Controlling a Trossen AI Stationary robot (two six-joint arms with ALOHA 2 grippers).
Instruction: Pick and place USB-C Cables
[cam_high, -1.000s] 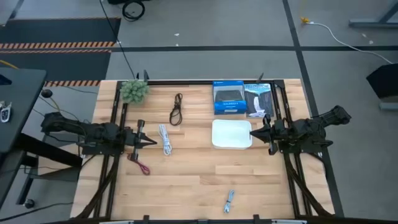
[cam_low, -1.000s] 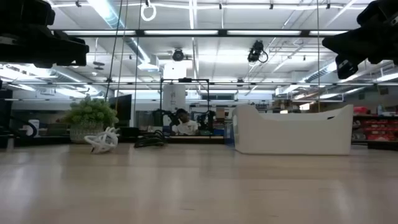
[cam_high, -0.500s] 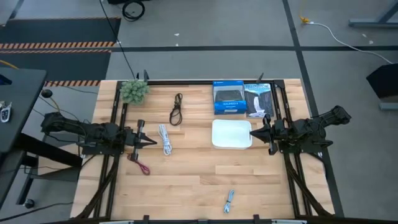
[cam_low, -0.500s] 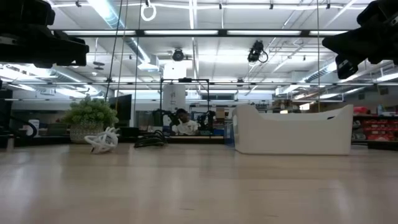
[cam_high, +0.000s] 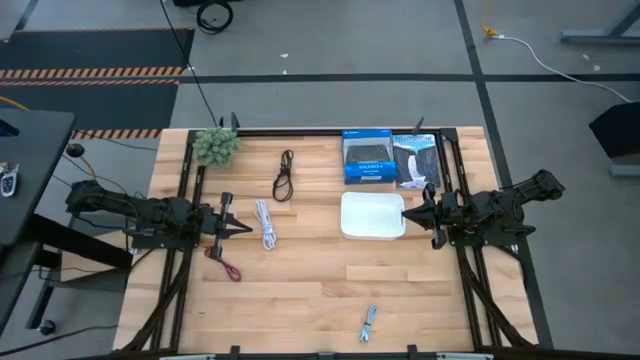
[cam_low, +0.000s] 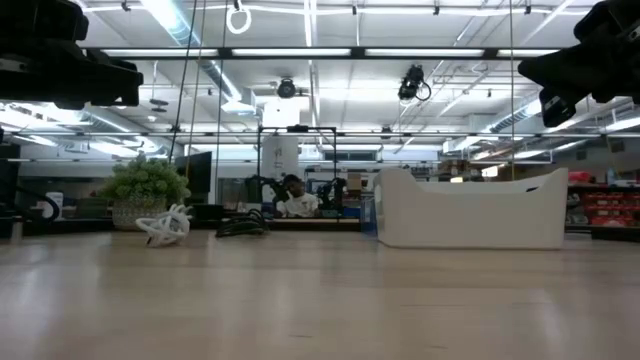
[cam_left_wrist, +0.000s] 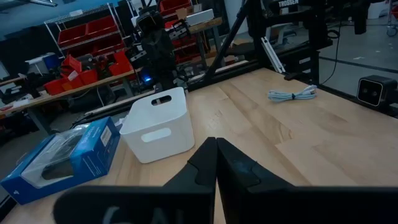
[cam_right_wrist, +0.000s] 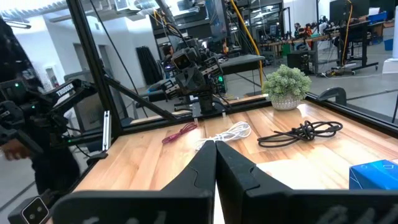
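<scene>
My left pincer (cam_high: 240, 229), clenched and empty near the table's left edge, points at the white cable (cam_high: 266, 224) just ahead, its long axis crosswise to my reach, while my right pincer (cam_high: 408, 213), also clenched, waits beside the white tray (cam_high: 372, 216).

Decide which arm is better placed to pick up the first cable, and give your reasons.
Left, probably. The left tool, shut and empty, hovers just beside the white cable, with the red cable close by. The right tool, also shut, waits by the white tray, far from any cable.

Red cable (cam_high: 229, 267) partly under left arm, seemingly; blue box (cam_right_wrist: 375, 175) cut off.
</scene>
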